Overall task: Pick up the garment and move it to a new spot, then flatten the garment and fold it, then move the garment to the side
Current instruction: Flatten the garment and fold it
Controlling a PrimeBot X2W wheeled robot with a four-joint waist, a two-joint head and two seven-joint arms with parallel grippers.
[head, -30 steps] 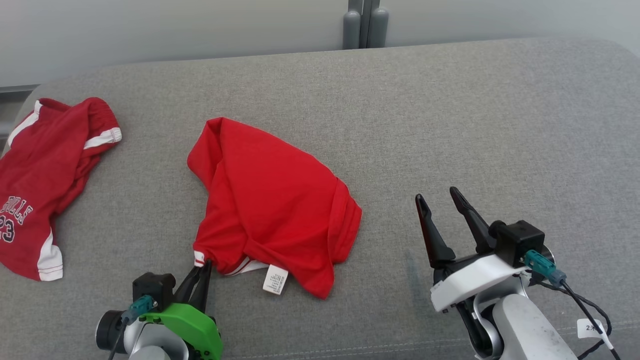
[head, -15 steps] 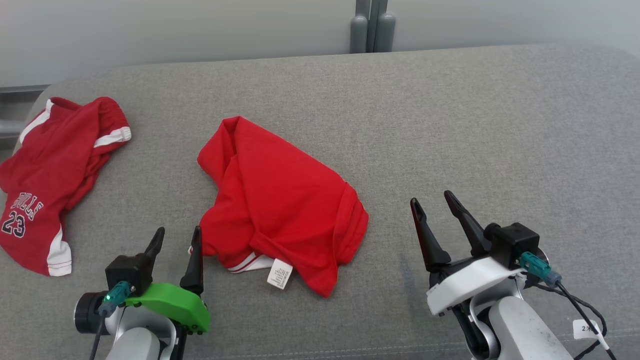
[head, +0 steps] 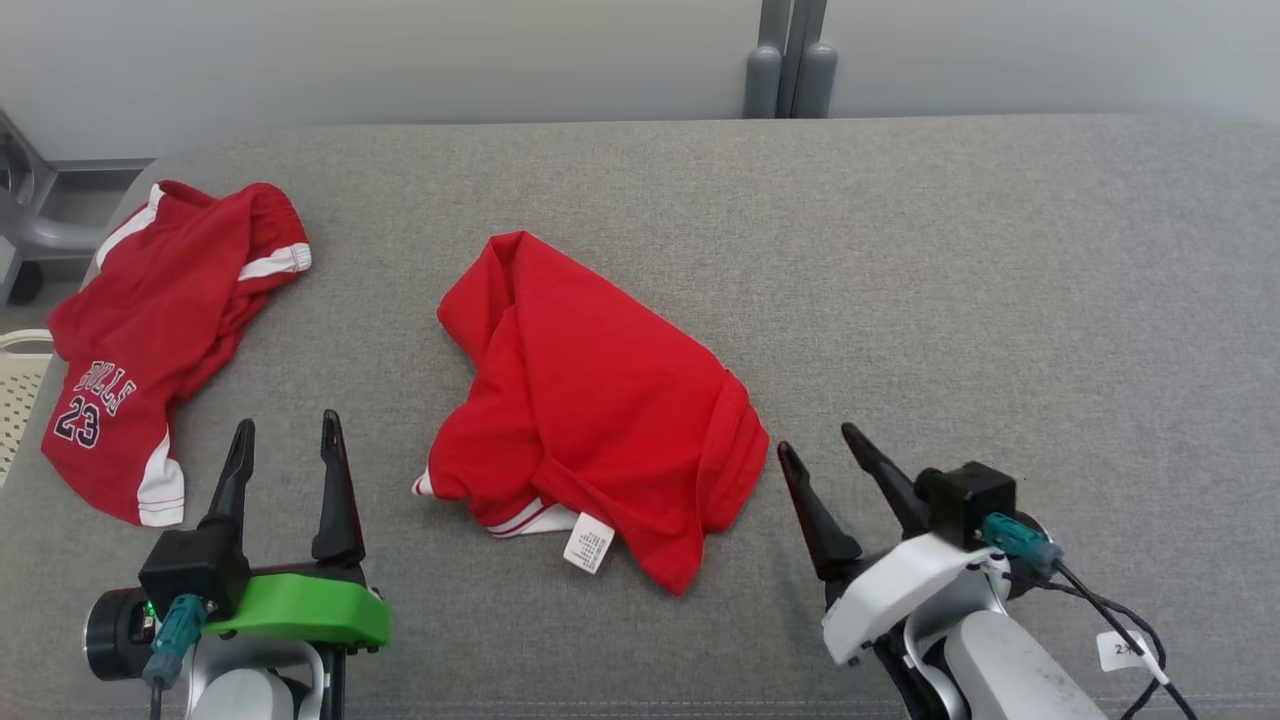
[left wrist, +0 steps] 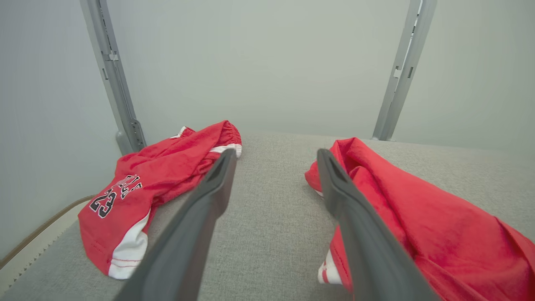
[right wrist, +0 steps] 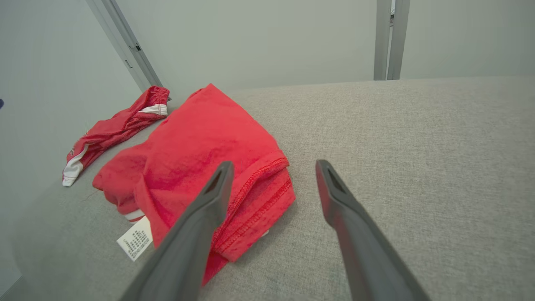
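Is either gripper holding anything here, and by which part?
Nothing is held. The left gripper and right gripper have open, empty jaws; the plain red garment lies loose on the cushion.

"23" below arched lettering on the red jersey (head: 170, 330); care tag (head: 588, 544) unreadable

The white care label (head: 588, 548) on the red garment (head: 600, 400) carries print too small to read.

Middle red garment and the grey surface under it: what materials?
Red garment: soft matte knit, probably cotton or blend; it creases loosely, hem is stitched. Grey surface: matte woven upholstery cloth, fine heathered weave visible.
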